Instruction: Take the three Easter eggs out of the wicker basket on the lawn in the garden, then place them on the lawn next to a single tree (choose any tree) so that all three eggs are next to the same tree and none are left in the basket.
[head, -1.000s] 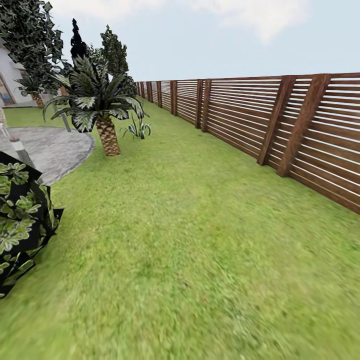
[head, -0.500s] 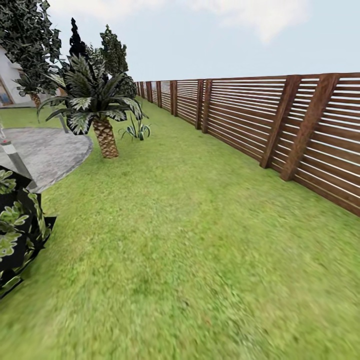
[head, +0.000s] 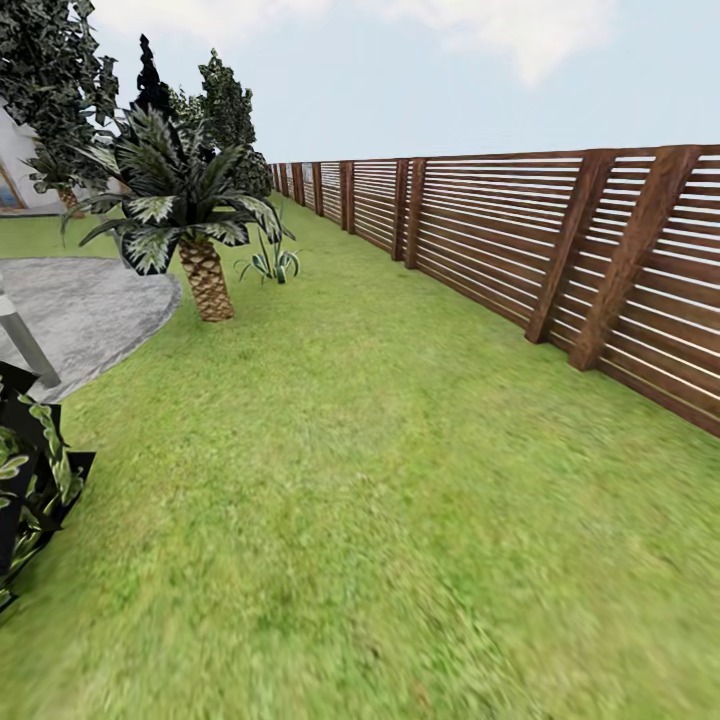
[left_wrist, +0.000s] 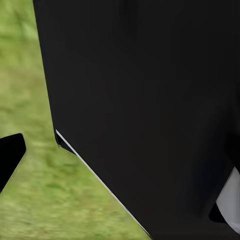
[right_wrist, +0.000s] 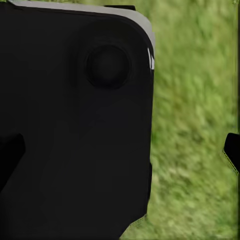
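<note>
The lawn (head: 380, 480) spreads green across the head view, running far ahead beside a fence. The Easter eggs and the wicker basket are out of view. In the right wrist view my right gripper (right_wrist: 121, 150) is open: one black fingertip sits at each side edge, over grass and a black part of my body. In the left wrist view my left gripper (left_wrist: 120, 155) shows one black fingertip (left_wrist: 10, 155) at the frame's edge. A black body panel covers the rest, with grass beneath.
A brown slatted fence (head: 560, 250) runs along the right. A palm with a scaly trunk (head: 205, 280) and a small striped agave (head: 272, 262) stand ahead left, by a grey paved patch (head: 80, 310). A black-leaved plant (head: 30, 490) is close at the left edge.
The whole head view has shifted as the camera travels forward. The black-leaved plant slides out at the left edge and the near fence posts drift right.
</note>
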